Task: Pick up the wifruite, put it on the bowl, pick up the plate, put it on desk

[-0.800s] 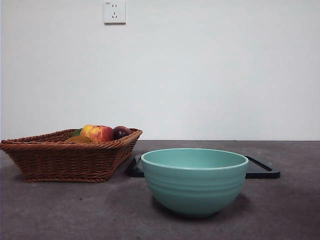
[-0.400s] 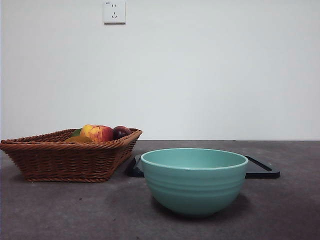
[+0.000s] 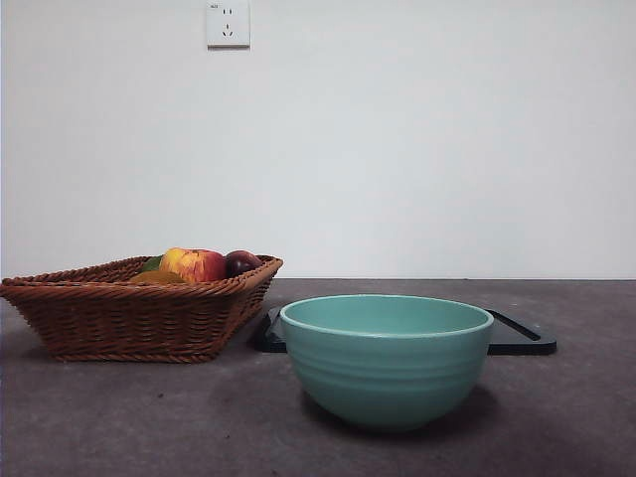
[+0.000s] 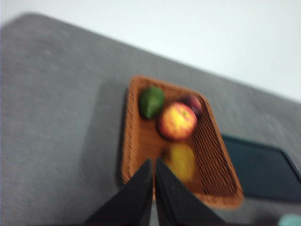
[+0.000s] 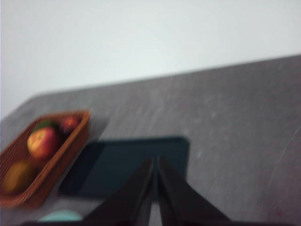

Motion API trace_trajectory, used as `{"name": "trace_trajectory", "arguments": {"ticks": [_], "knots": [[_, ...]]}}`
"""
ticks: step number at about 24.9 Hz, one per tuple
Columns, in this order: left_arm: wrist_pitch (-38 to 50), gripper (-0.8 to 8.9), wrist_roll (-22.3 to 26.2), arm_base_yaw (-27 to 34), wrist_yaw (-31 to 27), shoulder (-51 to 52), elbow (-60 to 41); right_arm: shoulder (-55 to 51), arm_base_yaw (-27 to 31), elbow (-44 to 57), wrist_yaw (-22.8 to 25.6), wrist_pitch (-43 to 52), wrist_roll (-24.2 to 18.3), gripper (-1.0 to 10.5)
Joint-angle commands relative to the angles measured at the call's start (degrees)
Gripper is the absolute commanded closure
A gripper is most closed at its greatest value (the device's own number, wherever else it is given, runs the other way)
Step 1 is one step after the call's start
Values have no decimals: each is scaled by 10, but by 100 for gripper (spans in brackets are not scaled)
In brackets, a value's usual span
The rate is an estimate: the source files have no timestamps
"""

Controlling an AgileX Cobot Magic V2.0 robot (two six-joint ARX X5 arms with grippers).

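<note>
The wifruite, a blurred yellowish-brown oval, lies in a wicker basket beside a red-and-yellow apple. Only its top shows over the basket rim in the front view. The mint-teal ridged bowl stands empty-looking on the dark desk. Behind it lies the plate, flat, dark and rectangular. My left gripper hovers high, short of the basket, shut and holding nothing. High and short of the plate, my right gripper is shut and empty too. Neither arm shows in the front view.
The basket stands left of the bowl and also holds a green fruit and a dark purple plum. A white wall with a socket closes the back. Bare desk lies to the right of the plate.
</note>
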State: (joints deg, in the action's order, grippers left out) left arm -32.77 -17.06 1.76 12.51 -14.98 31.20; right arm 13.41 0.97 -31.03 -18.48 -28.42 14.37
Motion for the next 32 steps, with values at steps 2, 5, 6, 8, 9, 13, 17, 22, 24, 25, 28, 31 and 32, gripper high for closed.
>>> {"name": "trace_trajectory", "arguments": {"ticks": [2,5,6,8,9,13,17,22,24,25,28,31,32], "knots": [[-49,804,64,1,46,-55,63,71,-1,-74,-43,-78,-64,937],[-95,804,94,0,85,-96,104,123,-3,-126,-67,-134,-94,937],[-108,804,102,-1,95,-107,115,137,-5,-140,-73,-150,-103,937],[-133,804,119,-8,115,-131,138,168,-15,-172,-77,-184,-118,937],[-141,804,124,-13,122,-140,146,180,-21,-184,-77,-198,-125,937],[-173,804,136,-38,145,-171,176,225,-54,-224,-87,-248,-151,937],[-228,804,161,-86,153,-209,210,268,-116,-253,-88,-300,-174,937],[-244,804,167,-124,157,-221,218,282,-179,-253,-87,-320,-183,937],[-243,804,167,-124,157,-221,218,284,-188,-253,-87,-316,-183,937],[-243,802,166,-124,157,-221,218,284,-189,-253,-87,-317,-182,936],[-243,664,165,-124,157,-221,218,284,-188,-253,-87,-316,-180,891],[-243,352,164,-124,157,-221,218,284,-188,-253,-85,-316,-175,581],[-243,309,164,-124,157,-221,218,284,-188,-253,-85,-316,-174,549]]}}
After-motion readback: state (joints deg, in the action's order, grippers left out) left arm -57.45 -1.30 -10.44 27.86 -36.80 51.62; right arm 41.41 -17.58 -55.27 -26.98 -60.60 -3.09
